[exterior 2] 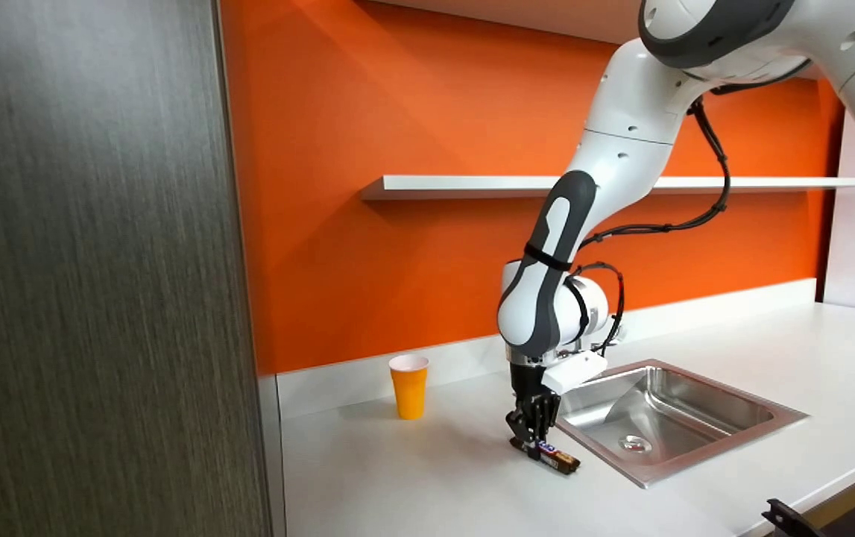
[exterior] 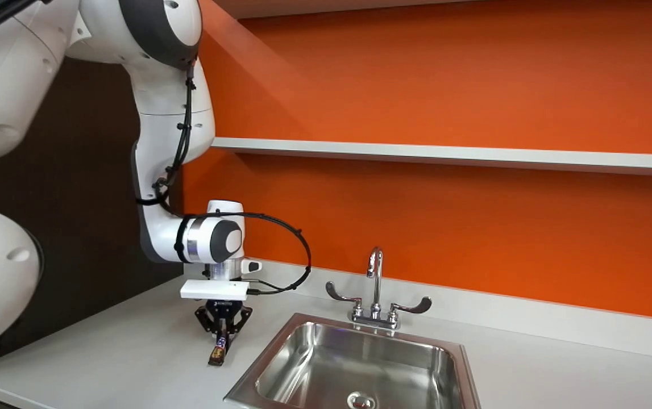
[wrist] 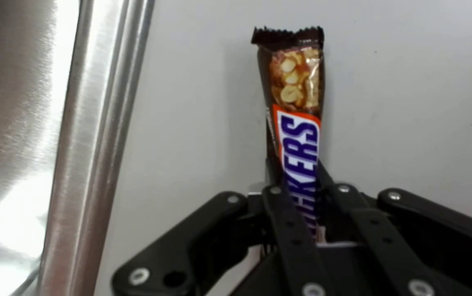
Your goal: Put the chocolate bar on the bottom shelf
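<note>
orange wall [exterior 2: 397, 291], light-grey bottom shelf [exterior 2: 472, 182] along it; below, beside the steel sink [exterior 2: 719, 447], the gripper [wrist: 298, 174] pinches the chocolate bar [wrist: 295, 123] between 2 fingers, low at the pale countertop [exterior 2: 397, 485], touching or just above, i cannot tell.

Sink [exterior: 371, 353]: silver. Near it: chocolate bar [wrist: 299, 135] dark brown, blue lettering on white, red edging; pincer [wrist: 298, 176] black. Above sink: wall [exterior: 462, 227] orange, shelf [exterior: 451, 153] pale grey. Farther from sink: cup [exterior 2: 410, 391] yellow-orange.
</note>
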Controlling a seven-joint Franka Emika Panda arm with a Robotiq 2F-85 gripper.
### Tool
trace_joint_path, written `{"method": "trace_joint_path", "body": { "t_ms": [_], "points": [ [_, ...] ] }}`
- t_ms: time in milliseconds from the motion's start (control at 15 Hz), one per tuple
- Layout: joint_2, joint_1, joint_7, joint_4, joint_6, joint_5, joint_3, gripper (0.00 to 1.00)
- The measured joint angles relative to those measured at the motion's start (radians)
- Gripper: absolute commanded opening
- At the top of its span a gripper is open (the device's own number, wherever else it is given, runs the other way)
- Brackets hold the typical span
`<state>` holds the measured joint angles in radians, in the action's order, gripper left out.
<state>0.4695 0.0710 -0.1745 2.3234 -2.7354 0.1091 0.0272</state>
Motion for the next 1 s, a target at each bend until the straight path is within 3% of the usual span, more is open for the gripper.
{"method": "trace_joint_path", "body": {
  "t_ms": [467,1000],
  "points": [
    [-0.093,-0.001,0.021,0.029,0.040,-0.009,0.003,0.04],
    [-0.477,0.023,0.087,0.254,0.174,-0.094,0.054,0.04]
  ]
}}
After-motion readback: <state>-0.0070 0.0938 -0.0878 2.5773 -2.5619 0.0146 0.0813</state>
